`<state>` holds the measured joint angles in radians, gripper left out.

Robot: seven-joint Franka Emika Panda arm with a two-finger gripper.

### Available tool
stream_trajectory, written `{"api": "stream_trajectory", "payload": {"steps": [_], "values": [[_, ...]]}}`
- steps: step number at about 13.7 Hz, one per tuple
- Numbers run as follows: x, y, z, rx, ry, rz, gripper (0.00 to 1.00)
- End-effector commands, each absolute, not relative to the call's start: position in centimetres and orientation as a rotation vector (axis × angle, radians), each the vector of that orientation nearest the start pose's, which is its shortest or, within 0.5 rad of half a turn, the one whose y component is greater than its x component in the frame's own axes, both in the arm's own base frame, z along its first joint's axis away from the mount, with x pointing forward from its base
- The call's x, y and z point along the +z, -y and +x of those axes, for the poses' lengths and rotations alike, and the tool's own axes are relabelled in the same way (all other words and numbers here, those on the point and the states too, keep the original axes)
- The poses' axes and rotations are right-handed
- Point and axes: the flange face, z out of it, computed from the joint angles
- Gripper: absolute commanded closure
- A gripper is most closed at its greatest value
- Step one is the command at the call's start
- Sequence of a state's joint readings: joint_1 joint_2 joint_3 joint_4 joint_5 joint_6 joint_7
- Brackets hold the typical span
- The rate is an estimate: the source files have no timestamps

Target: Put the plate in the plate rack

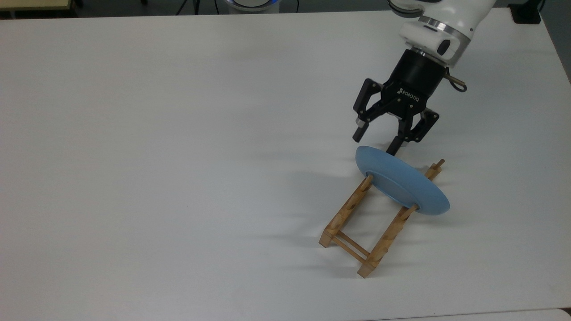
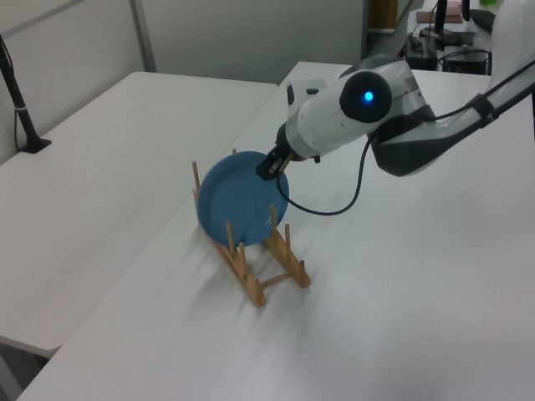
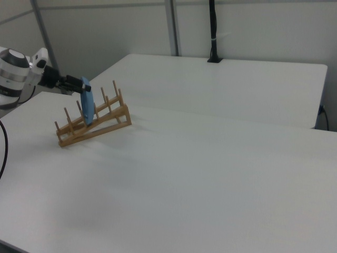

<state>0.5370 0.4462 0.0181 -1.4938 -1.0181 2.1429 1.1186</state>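
On the white counter (image 1: pixel 178 156), toward the top view's right, the robot arm (image 1: pixel 439 22) reaches down from the far edge. Below it the light-blue plate (image 1: pixel 401 185) stands on edge between the pegs of the wooden plate rack (image 1: pixel 352 232), across both rails and tilted, nearer the rack's far end. The black end effector (image 1: pixel 377 140) hangs at the plate's upper rim, fingers spread apart, one finger (image 1: pixel 395 147) just beside the rim.
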Motion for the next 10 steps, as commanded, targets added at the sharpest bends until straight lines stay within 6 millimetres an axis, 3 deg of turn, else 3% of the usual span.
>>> {"api": "stream_trajectory", "payload": {"steps": [1, 5, 8, 10], "values": [[50.7, -33.4, 61.2, -1.333, -0.298, -3.233, 0.00], [55.0, -31.3, 59.7, -1.046, -0.278, -3.259, 0.00], [58.9, -25.1, 59.5, -0.712, -0.130, -3.274, 0.00], [60.1, -20.3, 59.4, -0.484, -0.008, -3.265, 0.00]]}}
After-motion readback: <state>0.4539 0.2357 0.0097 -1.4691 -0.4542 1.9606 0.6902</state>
